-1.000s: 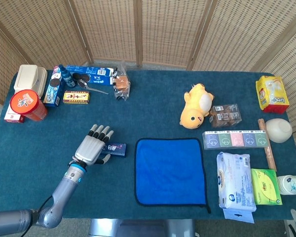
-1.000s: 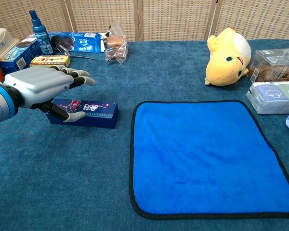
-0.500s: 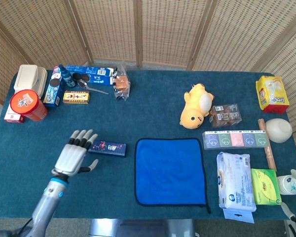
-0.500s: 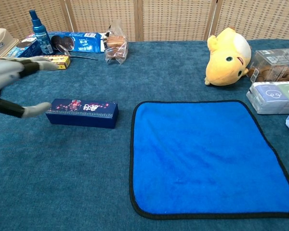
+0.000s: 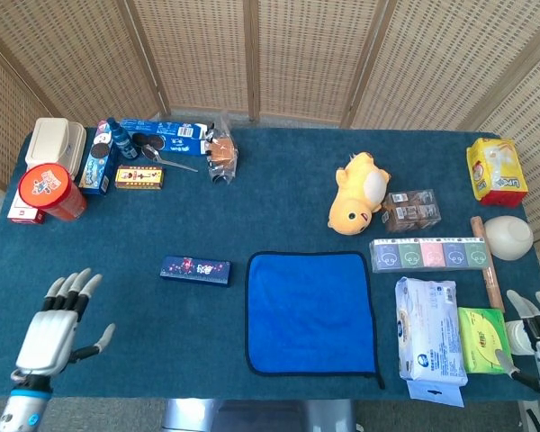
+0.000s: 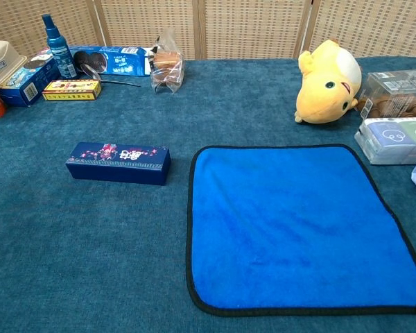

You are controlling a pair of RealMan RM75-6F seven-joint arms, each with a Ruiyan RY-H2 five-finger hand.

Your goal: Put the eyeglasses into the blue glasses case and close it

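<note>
The blue glasses case [image 5: 195, 269], a long dark box with a flower print, lies closed on the table left of the blue cloth [image 5: 310, 312]. In the chest view the case [image 6: 118, 163] has nothing touching it. A spoon lies at the far left by the cookie box, its handle stretched out to the right; the head view shows the spoon [image 5: 162, 155] there too. My left hand [image 5: 54, 328] hovers at the near left edge, fingers spread, holding nothing, well away from the case. My right hand [image 5: 535, 326] shows at the near right edge, fingers apart and empty.
A yellow plush toy [image 5: 360, 192] sits back right of the cloth. Snack boxes, a spray bottle [image 5: 121, 139] and a red can [image 5: 51, 191] crowd the back left. Tissue packs [image 5: 429, 340], a row of small packets [image 5: 429, 255] and a white jar [image 5: 508, 238] fill the right side.
My left hand has drawn back from the glasses case to the near left edge and left the chest view. My right hand has come into view at the near right edge.
</note>
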